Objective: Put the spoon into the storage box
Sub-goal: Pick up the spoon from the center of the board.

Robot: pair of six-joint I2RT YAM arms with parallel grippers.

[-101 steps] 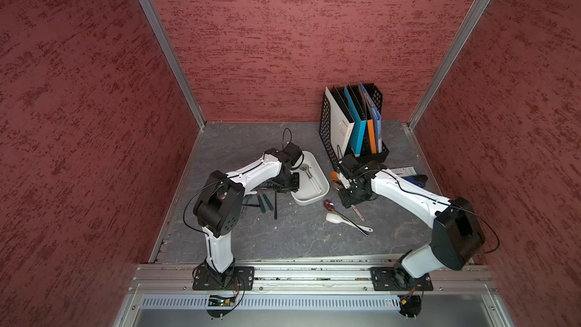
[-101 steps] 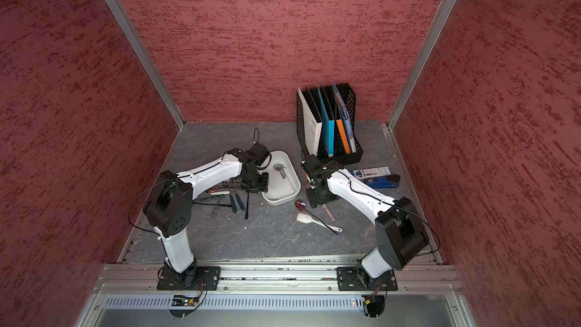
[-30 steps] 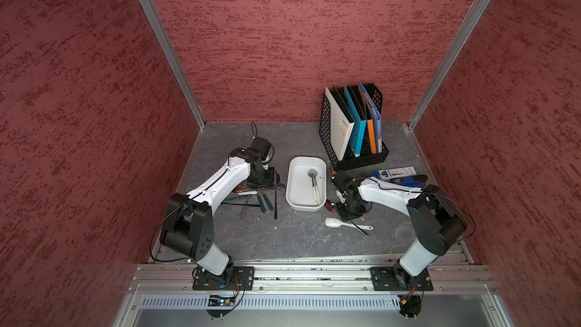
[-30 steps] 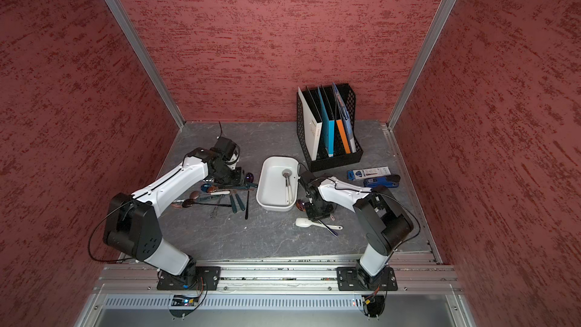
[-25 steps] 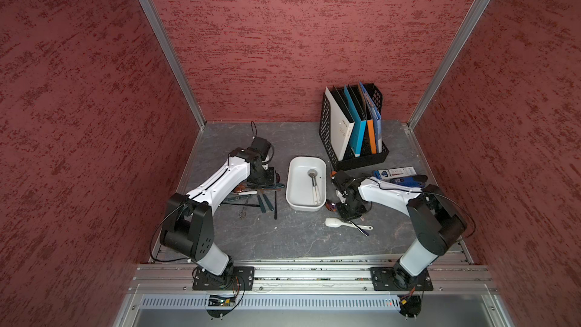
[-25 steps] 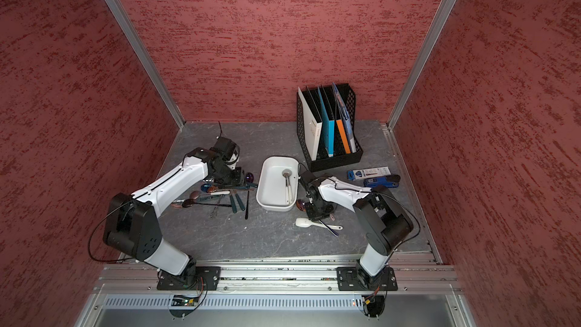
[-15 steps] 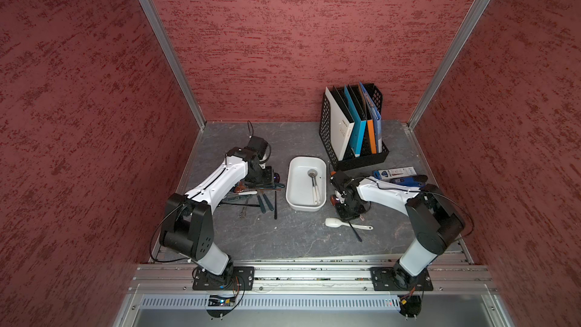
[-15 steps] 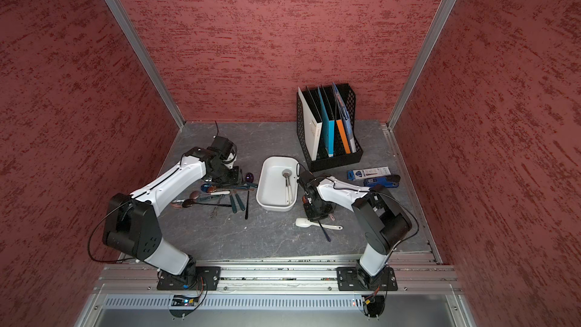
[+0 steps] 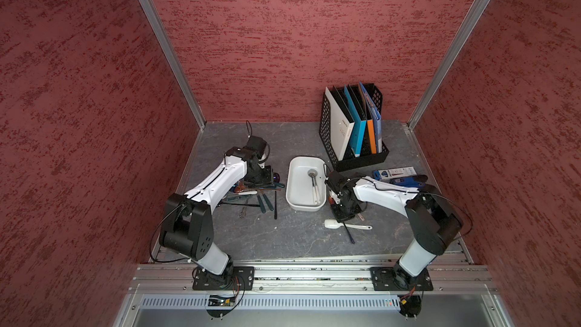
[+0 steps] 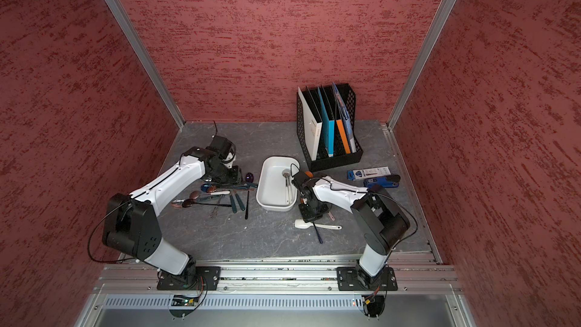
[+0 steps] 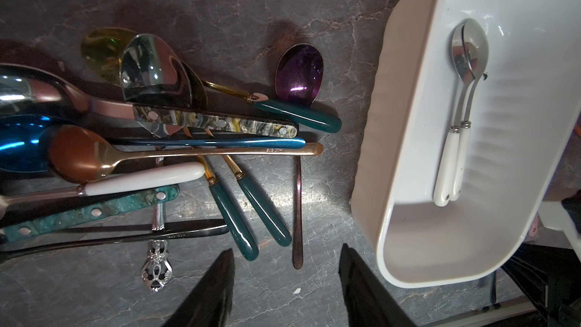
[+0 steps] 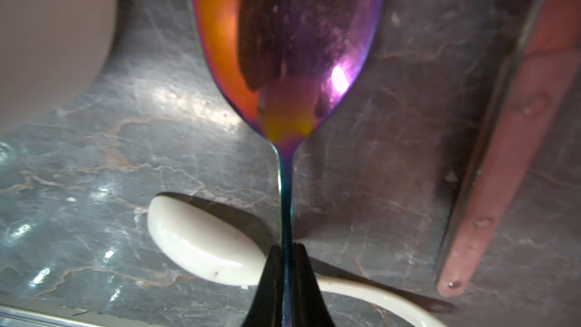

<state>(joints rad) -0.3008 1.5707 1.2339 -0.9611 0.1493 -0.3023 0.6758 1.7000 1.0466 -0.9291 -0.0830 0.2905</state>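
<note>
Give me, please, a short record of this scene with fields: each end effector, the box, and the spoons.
right end effector: shut on the handle of a rainbow spoon
left end effector: open, holding nothing, beside the spoon pile
box: white, on the table between the arms
inside the box: two white-handled spoons, side by side
white spoon: on the table, beneath the rainbow spoon
rack: black, behind the box
</note>
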